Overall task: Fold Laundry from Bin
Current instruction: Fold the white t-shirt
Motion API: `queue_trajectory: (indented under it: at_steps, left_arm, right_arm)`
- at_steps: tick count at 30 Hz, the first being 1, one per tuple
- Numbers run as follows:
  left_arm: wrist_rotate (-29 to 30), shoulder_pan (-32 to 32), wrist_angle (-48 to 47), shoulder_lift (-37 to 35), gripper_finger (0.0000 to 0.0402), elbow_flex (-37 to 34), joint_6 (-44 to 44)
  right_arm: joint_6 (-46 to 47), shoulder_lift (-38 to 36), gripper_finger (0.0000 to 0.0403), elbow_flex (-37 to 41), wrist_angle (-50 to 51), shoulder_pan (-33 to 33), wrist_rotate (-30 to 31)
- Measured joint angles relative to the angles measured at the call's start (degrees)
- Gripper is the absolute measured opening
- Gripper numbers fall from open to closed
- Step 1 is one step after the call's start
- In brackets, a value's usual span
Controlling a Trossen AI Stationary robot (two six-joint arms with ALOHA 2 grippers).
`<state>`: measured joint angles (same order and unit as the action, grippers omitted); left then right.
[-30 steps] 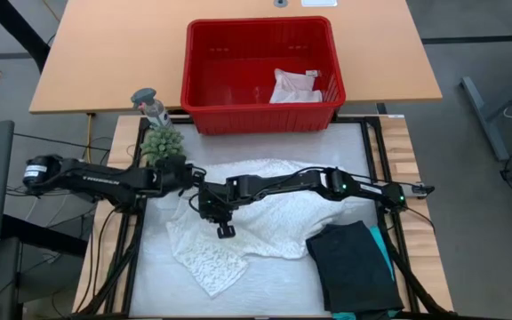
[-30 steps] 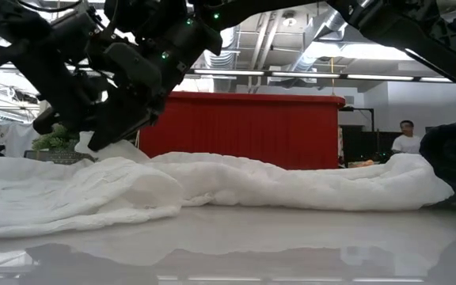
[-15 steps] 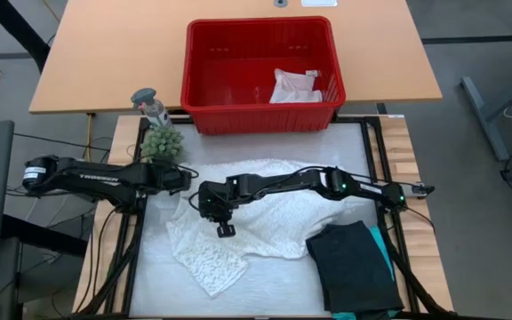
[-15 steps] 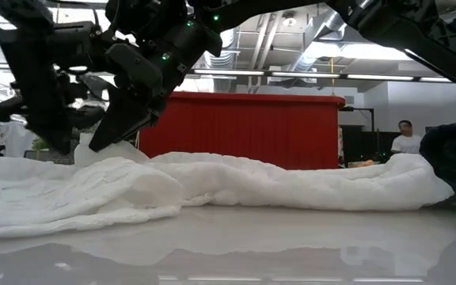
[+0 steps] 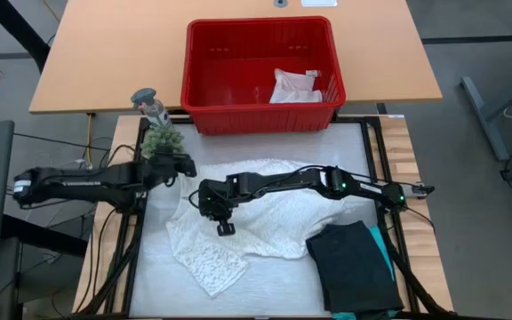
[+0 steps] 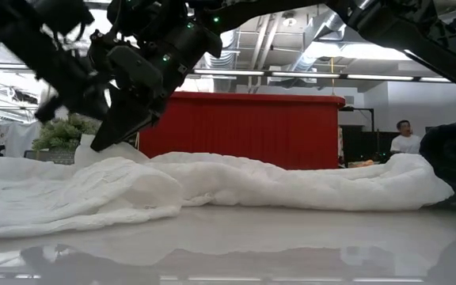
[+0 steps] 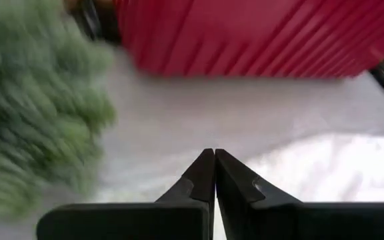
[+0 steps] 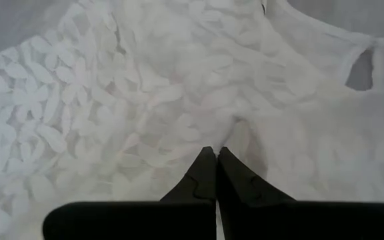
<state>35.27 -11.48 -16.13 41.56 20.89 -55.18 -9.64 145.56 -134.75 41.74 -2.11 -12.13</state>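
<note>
High view, white lacy top (image 5: 269, 218) spread, no legible writing

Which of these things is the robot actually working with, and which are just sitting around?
Part of the job:
white lacy top
black garment
teal garment
small white cloth
red bin
right gripper, shut, on the lacy top

Just lying about:
green plant
spray bottle

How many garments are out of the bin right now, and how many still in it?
3 out: the white lacy top mid-table, the black garment stacked on the teal one beside it. 1 inside the bin: the small white cloth. More could be hidden.
</note>
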Motion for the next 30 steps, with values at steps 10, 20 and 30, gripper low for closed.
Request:
queue_trajectory:
  at_steps: [10,20,30]
  left_arm:
    - [-6.0,-4.8,5.5,5.3,0.0000,-4.5,-0.9]
    - [-13.9,-4.1,12.3,2.1,0.0000,-1.6,4.7]
    - [-21.0,-4.3,2.6,5.6,0.0000,-3.1,1.2]
  right_arm:
    - [-1.0,0.0,0.0024,0.0,-0.1,0.0,0.0]
    - [-0.9,0.0,0.0024,0.0,0.2,0.0,0.0]
    - [-1.2,0.0,0.0024,0.0,0.2,0.0,0.0]
